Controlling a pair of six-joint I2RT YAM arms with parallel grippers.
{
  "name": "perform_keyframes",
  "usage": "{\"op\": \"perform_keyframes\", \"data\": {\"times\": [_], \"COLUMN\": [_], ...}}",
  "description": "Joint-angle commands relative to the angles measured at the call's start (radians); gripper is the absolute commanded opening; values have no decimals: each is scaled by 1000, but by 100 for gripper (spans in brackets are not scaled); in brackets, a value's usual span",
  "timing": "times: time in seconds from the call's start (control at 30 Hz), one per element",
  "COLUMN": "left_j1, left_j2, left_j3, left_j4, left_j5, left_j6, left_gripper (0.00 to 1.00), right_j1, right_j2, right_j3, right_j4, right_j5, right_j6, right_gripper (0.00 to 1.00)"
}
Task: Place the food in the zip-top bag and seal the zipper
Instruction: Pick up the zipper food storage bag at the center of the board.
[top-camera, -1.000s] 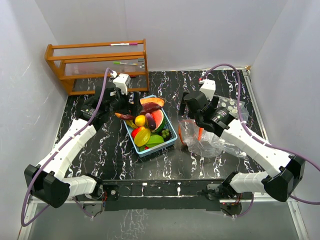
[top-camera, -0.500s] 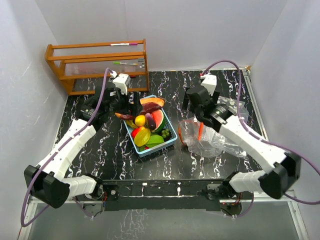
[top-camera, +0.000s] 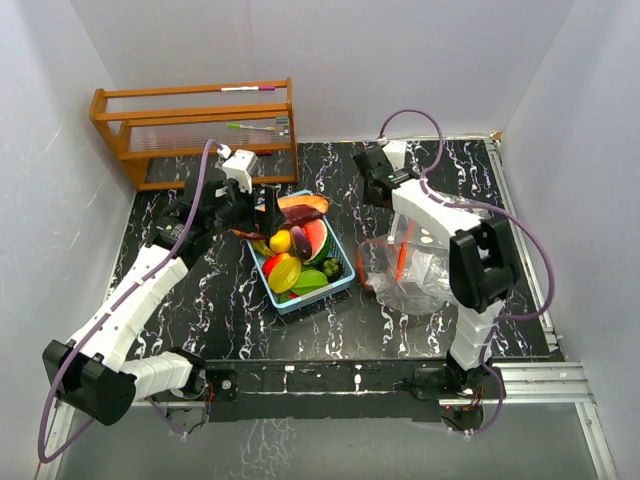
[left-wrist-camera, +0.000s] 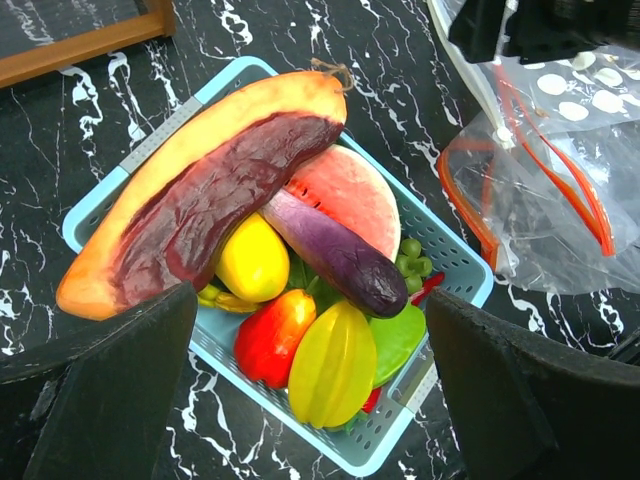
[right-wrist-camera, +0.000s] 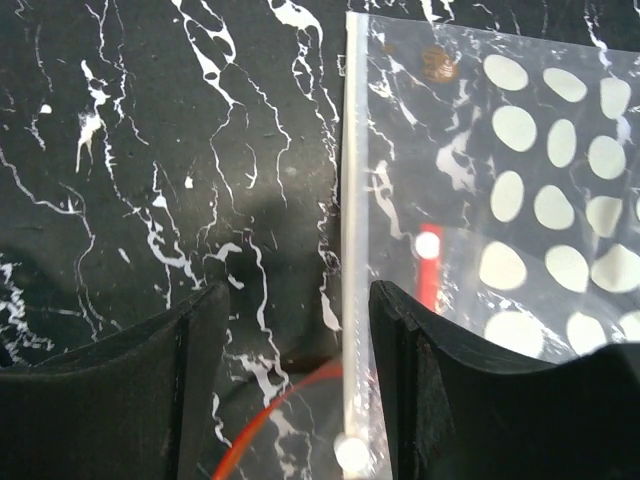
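The food lies heaped in a light-blue basket (top-camera: 300, 303): a long orange and maroon piece (left-wrist-camera: 200, 190), a watermelon slice (left-wrist-camera: 345, 190), a purple aubergine (left-wrist-camera: 335, 250), a yellow mango (left-wrist-camera: 252, 258), a red piece (left-wrist-camera: 272, 335), a yellow ribbed fruit (left-wrist-camera: 335, 365) and a green piece (left-wrist-camera: 400, 340). My left gripper (top-camera: 262, 205) is open and empty above the basket's far left corner. The clear zip-top bag (top-camera: 425, 285), with a red-edged mouth, lies right of the basket. My right gripper (right-wrist-camera: 300, 330) is open over the bag's far zipper edge (right-wrist-camera: 352, 200), empty.
A wooden rack (top-camera: 195, 125) stands at the back left against the wall. White walls enclose the black marbled table (top-camera: 220, 300) on three sides. The bag's white-dotted part (right-wrist-camera: 550, 150) lies under the right arm.
My right gripper has come down towards the bag's zipper edge, its arm folding upright. My left gripper has shifted slightly by the basket.
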Motion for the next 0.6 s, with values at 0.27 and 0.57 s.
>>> {"op": "perform_keyframes", "data": {"times": [0.27, 0.57], "left_j1": [-3, -3], "left_j2": [-13, 1], "left_j3": [-8, -8], "left_j4": [-23, -35], "left_j5": [-1, -29], "left_j6": [5, 15], "left_gripper": [97, 97], "right_j1": [-34, -41], "right_j2": [169, 209], "right_j3": [54, 72], "right_j4": [-48, -55], "right_j5": [112, 148], "right_j6": [-24, -57], "right_gripper": [54, 53]}}
